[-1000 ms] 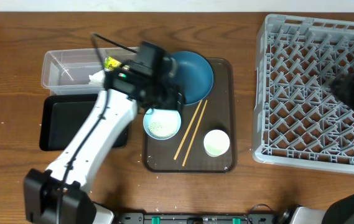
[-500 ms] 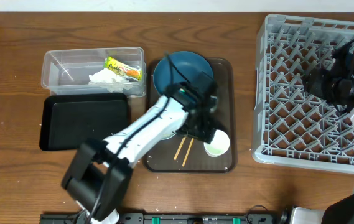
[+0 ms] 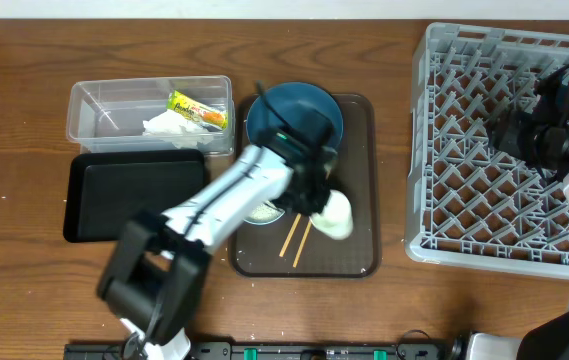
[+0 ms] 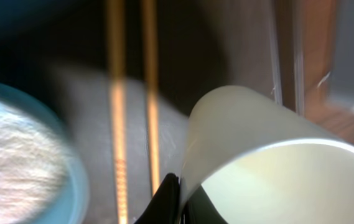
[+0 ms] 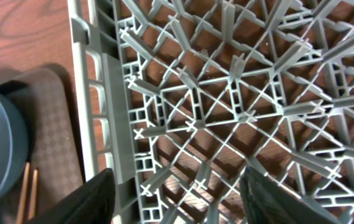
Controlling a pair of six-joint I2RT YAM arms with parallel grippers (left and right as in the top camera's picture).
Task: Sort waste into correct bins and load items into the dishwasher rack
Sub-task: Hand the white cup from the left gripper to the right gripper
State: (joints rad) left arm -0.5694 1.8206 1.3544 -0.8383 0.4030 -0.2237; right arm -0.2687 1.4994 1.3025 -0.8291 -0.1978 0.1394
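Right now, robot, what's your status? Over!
Left gripper shut on small white cup, cup tipped. Right gripper open above grey plastic lattice rack. Light wooden chopsticks lie right beside cup. Over.

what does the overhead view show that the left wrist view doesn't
Only overhead: the clear plastic rectangular tub holding crumpled white tissue and a yellow-green snack wrapper, the shallow black rectangular tray, and the large grey plastic lattice rack.
Only left wrist: the left gripper seen close, pinching the cup's rim.
Both: the small white cup, the light wooden chopsticks and the white bowl.
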